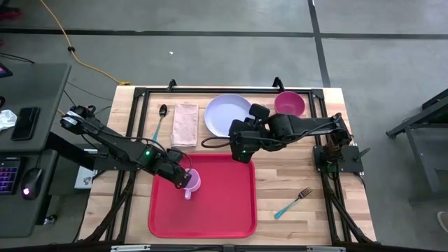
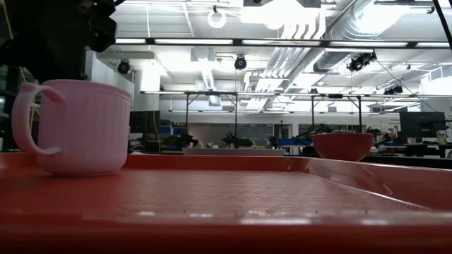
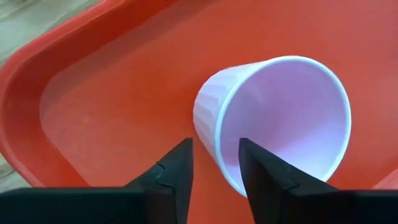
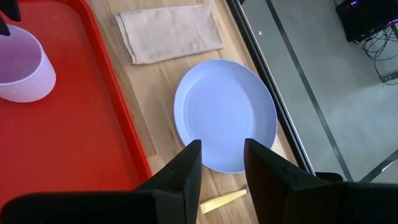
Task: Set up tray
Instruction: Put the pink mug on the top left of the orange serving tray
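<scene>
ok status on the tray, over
Left hand open astride pink cup rim on red tray. Right hand open over plate. Nothing in the way.

Overhead looks straight down; low, perhaps on the tray (image 2: 226,204), shares it.

The tray (image 1: 210,210) lies on the desk (image 1: 294,178) at its near middle. A cup (image 1: 192,182) stands on the tray near its far left corner, with the left end effector (image 1: 185,180) at its rim. Behind the tray lie, left to right, a spoon (image 1: 160,120), a napkin (image 1: 185,124), a plate (image 1: 225,114) and a bowl (image 1: 289,103). The right end effector (image 1: 240,152) hangs over the tray's far edge, perhaps just beside the plate. A fork (image 1: 292,203) lies right of the tray.
</scene>
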`<state>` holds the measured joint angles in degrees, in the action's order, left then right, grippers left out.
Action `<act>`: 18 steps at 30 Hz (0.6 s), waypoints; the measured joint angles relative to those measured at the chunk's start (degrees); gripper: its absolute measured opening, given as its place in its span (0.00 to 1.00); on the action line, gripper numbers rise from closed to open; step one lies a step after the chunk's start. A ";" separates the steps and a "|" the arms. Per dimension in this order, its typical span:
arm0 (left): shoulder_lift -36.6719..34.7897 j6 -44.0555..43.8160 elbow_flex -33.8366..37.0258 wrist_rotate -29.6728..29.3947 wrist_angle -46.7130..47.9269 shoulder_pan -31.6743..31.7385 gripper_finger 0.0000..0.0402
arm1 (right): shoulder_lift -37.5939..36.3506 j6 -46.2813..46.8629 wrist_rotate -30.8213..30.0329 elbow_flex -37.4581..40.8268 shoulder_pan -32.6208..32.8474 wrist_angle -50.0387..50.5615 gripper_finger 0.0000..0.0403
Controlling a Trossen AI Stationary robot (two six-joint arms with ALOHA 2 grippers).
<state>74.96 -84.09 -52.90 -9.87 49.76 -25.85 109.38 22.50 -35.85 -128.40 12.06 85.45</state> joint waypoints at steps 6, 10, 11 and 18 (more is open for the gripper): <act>0.00 0.02 0.02 -0.25 0.36 0.00 0.38 | 0.00 0.00 0.03 0.00 0.00 -0.02 0.25; 0.00 0.02 0.04 -1.18 1.48 0.00 0.38 | 0.00 0.00 0.04 0.00 0.02 -0.09 0.25; 0.00 0.02 0.04 -1.18 1.49 0.02 0.38 | 0.00 0.00 0.07 0.00 0.02 -0.17 0.25; 2.77 0.02 0.07 -0.34 1.19 0.02 0.38 | 0.00 0.00 0.26 0.00 0.00 -0.80 0.25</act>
<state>77.73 -84.07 -52.84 -10.21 50.95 -25.82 109.38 22.50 -35.59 -128.40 12.06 84.65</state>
